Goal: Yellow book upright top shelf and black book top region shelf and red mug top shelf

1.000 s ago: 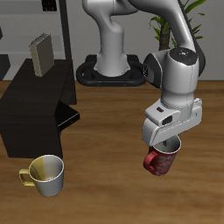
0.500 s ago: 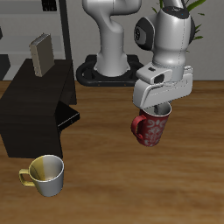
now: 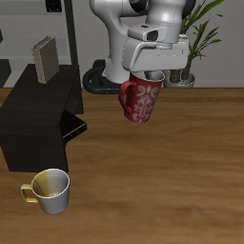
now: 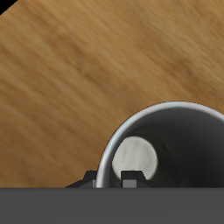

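While the wooden table (image 3: 191,162) fills most of the exterior frame, the shelf (image 3: 33,114) takes up the middle left, a dark boxy unit with a flat top and a dark slab, perhaps the black book (image 3: 72,125), jutting from its front; I cannot tell for sure. On that top, in the upper left of the frame, the yellow book (image 3: 44,58) stands upright, which suits the task's wish for it.

Just above centre hangs the red mug (image 3: 140,98), well clear of the table and tilted, its handle toward the shelf. The end effector (image 3: 155,76) is clamped on the mug's rim, one finger inside and one outside; the wrist view shows the pale grey interior (image 4: 166,149) right against the fingers. Lifting it this high looks meant to clear the shelf's edge before setting it on top.

Lower left, near the frame's bottom, a yellow-and-white mug (image 3: 50,190) sits on the table, apart from everything and no part of the job.
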Robot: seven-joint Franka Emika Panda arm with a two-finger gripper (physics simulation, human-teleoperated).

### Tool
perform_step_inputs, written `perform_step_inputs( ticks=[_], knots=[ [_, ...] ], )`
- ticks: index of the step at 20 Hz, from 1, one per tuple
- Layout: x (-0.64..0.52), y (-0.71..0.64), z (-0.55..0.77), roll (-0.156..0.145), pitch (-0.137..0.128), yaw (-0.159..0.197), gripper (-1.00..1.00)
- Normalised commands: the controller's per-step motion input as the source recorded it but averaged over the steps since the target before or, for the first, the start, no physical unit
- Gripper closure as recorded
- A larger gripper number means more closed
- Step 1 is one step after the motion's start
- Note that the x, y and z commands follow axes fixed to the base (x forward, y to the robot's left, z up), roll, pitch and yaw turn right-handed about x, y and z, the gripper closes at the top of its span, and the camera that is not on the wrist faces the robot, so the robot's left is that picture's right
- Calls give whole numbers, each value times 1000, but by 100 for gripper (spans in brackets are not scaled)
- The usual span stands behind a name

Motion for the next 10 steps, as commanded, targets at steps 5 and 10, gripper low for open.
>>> perform_step_inputs(
  ticks=[5,10],
  knots=[
    [-313,-366,485,-32,-25,-11,100],
    [-297,-288,433,37,-16,34,100]
  ],
)
